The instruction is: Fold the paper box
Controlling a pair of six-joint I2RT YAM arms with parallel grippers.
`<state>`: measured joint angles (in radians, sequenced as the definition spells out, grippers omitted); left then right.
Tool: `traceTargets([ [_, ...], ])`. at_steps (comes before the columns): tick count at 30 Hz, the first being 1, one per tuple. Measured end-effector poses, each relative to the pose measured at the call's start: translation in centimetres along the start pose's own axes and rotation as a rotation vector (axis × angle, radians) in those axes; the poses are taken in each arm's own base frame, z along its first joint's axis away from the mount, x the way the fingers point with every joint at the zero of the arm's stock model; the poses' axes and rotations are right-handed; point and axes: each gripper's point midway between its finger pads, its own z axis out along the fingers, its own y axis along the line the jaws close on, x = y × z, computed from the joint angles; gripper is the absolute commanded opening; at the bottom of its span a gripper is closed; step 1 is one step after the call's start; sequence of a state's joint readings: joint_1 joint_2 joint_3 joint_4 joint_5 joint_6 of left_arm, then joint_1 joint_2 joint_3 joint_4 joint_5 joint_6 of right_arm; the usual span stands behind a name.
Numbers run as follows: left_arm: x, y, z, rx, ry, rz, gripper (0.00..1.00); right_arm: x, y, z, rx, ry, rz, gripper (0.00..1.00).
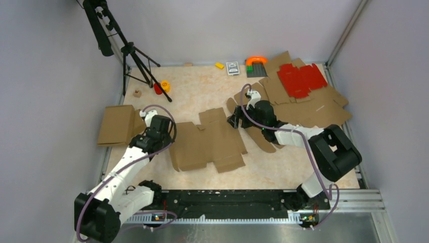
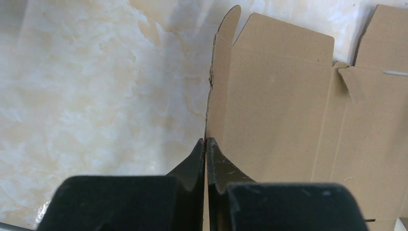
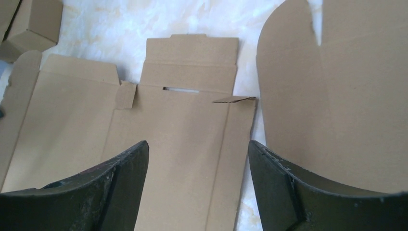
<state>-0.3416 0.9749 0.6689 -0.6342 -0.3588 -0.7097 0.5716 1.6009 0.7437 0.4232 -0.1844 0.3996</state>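
Observation:
The paper box (image 1: 210, 144) lies unfolded in the middle of the table, a brown die-cut sheet with creased panels. My left gripper (image 1: 168, 132) is at its left edge, shut on the side flap (image 2: 214, 91). That flap stands up, edge-on, and runs straight into the closed fingertips of the left gripper (image 2: 206, 140). My right gripper (image 1: 234, 120) hovers over the box's right edge (image 3: 235, 144). The right gripper (image 3: 198, 150) is open wide, and only the flat panel (image 3: 178, 139) shows between its fingers (image 3: 127, 168).
A pile of brown cardboard sheets (image 1: 313, 109) lies at the back right, with a red die-cut sheet (image 1: 302, 78) on top. One sheet (image 3: 337, 96) sits just right of the box. A folded box (image 1: 117, 125) is on the left. A tripod (image 1: 134, 55) and small toys (image 1: 256, 61) stand at the back.

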Motion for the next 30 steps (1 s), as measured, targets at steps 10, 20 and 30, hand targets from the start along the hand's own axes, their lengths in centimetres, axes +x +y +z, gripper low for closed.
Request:
traceTargets([
  [10, -2.9, -1.5, -2.5, 0.091, -0.046, -0.005, 0.0, 0.7, -2.5, 0.8, 0.063, 0.048, 0.056, 0.79],
  [20, -2.4, -3.3, -3.3, 0.194, 0.009, -0.009, 0.0, 3.2, -3.6, 3.3, 0.085, 0.18, 0.116, 0.64],
  [30, -0.6, -4.0, -3.8, 0.281, 0.052, -0.036, 0.62, 3.0, -3.4, 4.5, 0.07, 0.205, 0.132, 0.52],
])
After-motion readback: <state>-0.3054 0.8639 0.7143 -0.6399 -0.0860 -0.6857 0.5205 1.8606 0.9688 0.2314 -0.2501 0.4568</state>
